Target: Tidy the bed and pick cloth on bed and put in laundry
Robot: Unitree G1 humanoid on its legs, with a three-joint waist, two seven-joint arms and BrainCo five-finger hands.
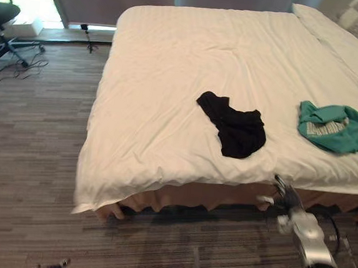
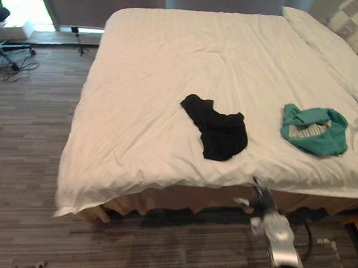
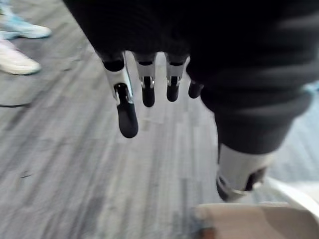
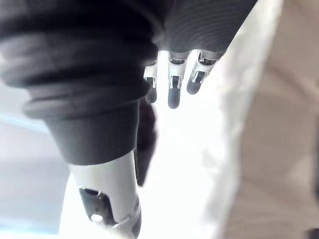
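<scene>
Right hand (image 1: 285, 193) near crumpled black cloth (image 1: 235, 127) on bed (image 1: 172, 71)

The left hand (image 3: 127, 117) and right hand (image 4: 173, 93) have silver fingers (image 3: 148, 79) with dark tips and black ribbed covers (image 3: 249, 74); the right arm (image 1: 310, 246) is silver-grey.

Head stereo pair overlooks bed (image 1: 171, 77); wrist cameras close-up.

On the bed (image 1: 171, 77), the middle cloth (image 1: 236, 128) lies near the front edge. The right cloth (image 1: 330, 127) lies toward the bed's right side. A pillow (image 1: 338, 32) lies at the bed's far right. The right robot hand (image 1: 284, 196) is just before the bed's front edge. A chair (image 1: 1, 15) stands well left of the bed's far end.
</scene>
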